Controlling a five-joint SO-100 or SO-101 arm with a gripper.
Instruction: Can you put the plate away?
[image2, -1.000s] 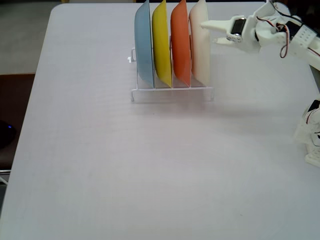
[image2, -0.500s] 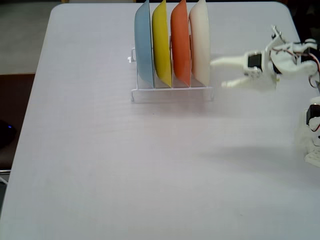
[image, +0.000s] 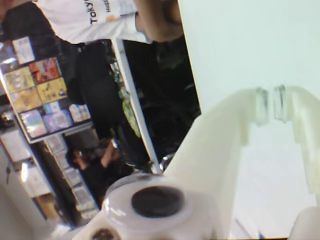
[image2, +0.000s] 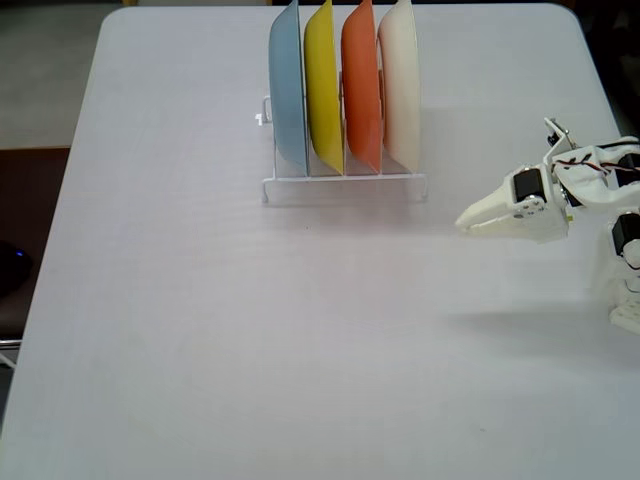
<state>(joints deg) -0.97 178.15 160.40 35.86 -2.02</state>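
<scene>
Cream-white glossy round plate (image2: 400, 85) stands rightmost of four in the white wire rack (image2: 343, 186); at four o'clock, white gripper (image2: 462, 226) clenched, empty.

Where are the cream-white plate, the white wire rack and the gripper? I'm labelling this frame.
Glossy cream-white round plate (image2: 401, 85), fixed view: its right-hand face.
White wire rack (image2: 345, 183), fixed view: front base rail.
Gripper (image2: 464, 225), fixed view: at its fingertips.
</scene>
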